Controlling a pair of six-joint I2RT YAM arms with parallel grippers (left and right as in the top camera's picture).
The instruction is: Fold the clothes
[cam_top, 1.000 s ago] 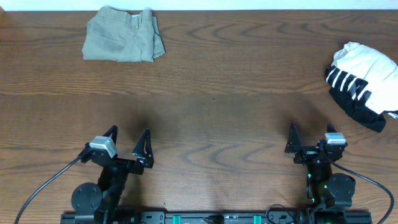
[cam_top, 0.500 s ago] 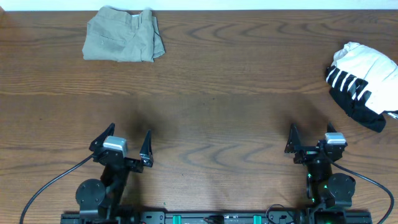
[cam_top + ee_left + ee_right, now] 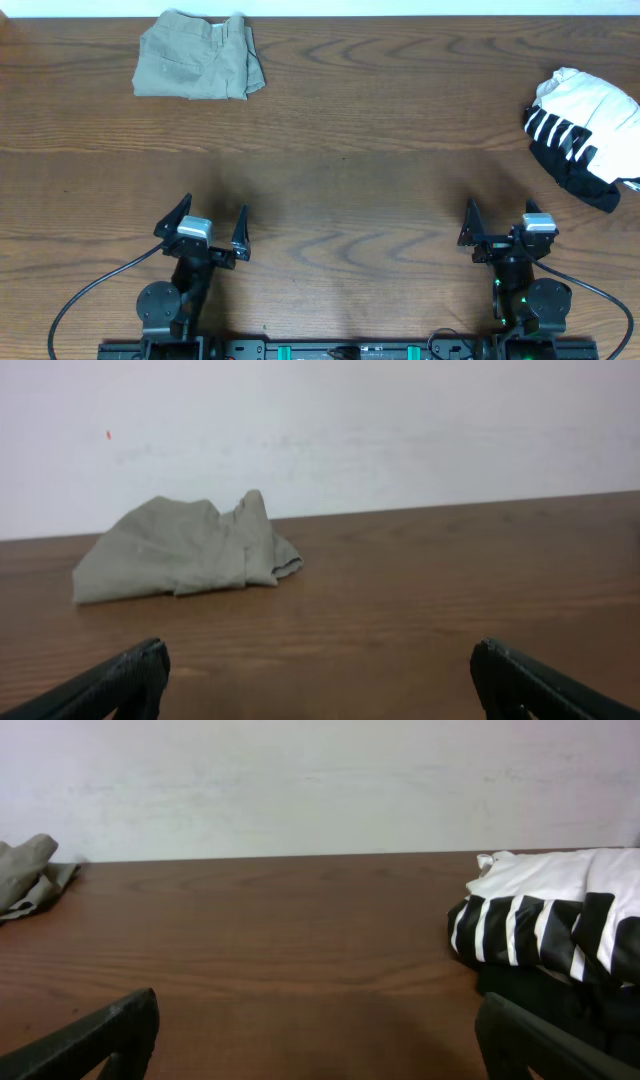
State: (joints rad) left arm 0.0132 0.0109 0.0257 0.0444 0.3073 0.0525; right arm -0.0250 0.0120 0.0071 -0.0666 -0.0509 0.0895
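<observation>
Trousers (image 3: pixel 196 68) are lying bunched far-left; left pincer (image 3: pixel 212 215), right pincer (image 3: pixel 498 212) hanging released, empty.
You're drawn back: be spreading them flat on the worktop (image 3: pixel 340 170) first; they're possibly half-folded.

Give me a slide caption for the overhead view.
Left gripper and right gripper open; khaki trousers far left, striped garment right.

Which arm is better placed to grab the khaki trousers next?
Left. The khaki trousers lie far left on the table, ahead of the left gripper, open and empty. The right gripper sits opposite, nearer the striped garment.
</observation>
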